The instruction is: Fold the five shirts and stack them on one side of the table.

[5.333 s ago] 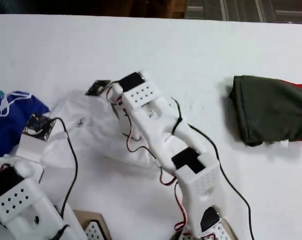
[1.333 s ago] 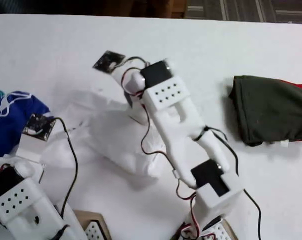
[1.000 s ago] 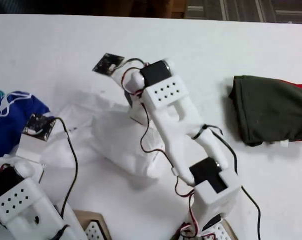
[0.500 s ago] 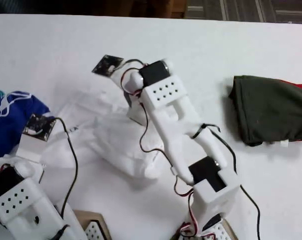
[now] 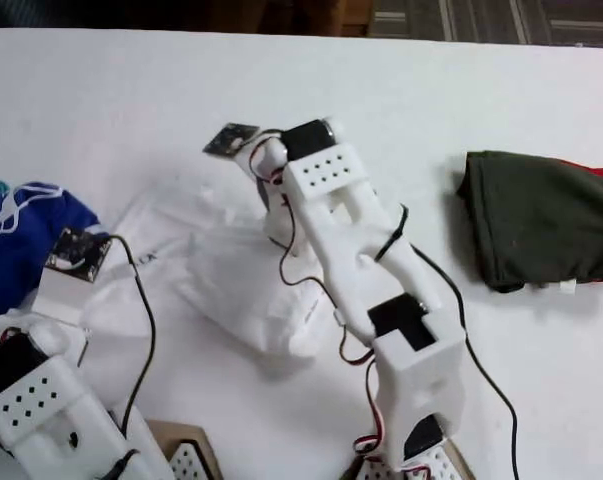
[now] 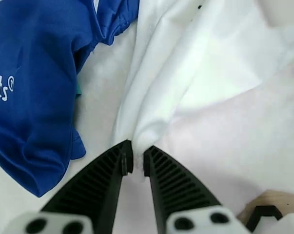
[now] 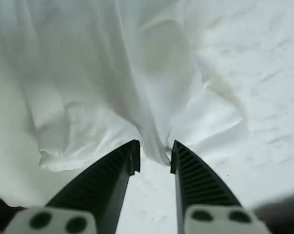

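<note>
Fabric of white shirt [image 5: 231, 285] is pinched by near-closed left gripper [image 6: 137, 161] and right gripper [image 7: 155, 156]; cropped lettering is noted on blue shirt [image 6: 34, 73] beside it.

Looks like a robotics lab or workshop: white table [image 5: 461, 90], two printed arms [image 5: 356, 235] with loose wires [image 5: 151, 330], wooden bases [image 5: 163, 433], tiled floor [image 5: 501, 20] behind.

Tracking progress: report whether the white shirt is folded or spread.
Not folded: white shirt lies bunched, pinched by left gripper and right gripper.
</note>
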